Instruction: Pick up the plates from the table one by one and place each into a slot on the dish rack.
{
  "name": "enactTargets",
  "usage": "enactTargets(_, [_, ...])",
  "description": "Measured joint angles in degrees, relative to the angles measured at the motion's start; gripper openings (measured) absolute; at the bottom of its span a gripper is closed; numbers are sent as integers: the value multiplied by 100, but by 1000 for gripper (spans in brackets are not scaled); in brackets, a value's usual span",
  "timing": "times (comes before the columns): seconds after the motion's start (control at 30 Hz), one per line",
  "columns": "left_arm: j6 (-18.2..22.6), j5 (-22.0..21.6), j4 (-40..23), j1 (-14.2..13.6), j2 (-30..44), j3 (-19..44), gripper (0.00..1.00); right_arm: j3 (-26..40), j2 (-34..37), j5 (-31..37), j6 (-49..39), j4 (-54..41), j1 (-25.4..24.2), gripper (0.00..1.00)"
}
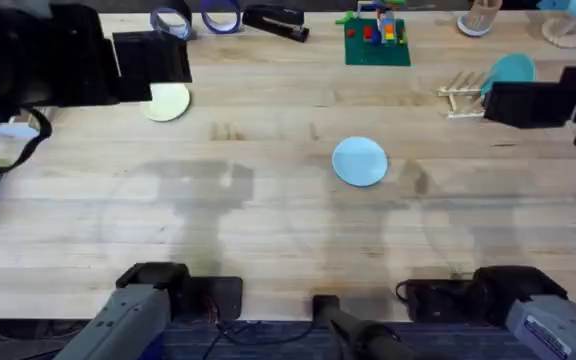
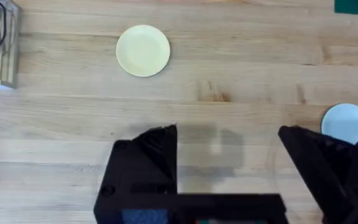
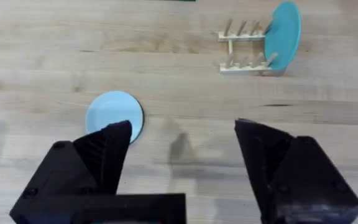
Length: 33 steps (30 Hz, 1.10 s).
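1. Cream-yellow plate [image 1: 167, 102] flat on table [image 1: 268, 220], just beside left end effector [image 2: 229, 140], whose fingers are spread, released.
2. Light blue plate [image 1: 359, 161] flat mid-table, between both end effectors.
3. Dish rack [image 1: 462, 96] with a teal plate [image 1: 513, 69] slotted upright, just beside right end effector [image 3: 182, 134], released.

The table [image 1: 268, 215] looked like pale grainy wood with a soft sheen, the dish rack [image 3: 244, 51] bare light wood dowels, the light blue plate [image 1: 359, 161] and cream-yellow plate [image 2: 143, 51] smooth matt plastic.
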Motion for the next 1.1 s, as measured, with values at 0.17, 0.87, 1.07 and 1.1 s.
enactTargets(0.17, [-20,2,-7,0,-11,7,708,2,45,-1,0,51,0,995])
enactTargets(0.87, [-46,1976,-324,0,33,17,42,2,45,0,0,97,0,995])
enactTargets(1.07, [-46,2827,-788,0,386,17,42,2,45,0,0,97,0,995])
enactTargets(1.1, [-46,2893,-834,0,449,17,42,2,45,-1,0,97,0,995])
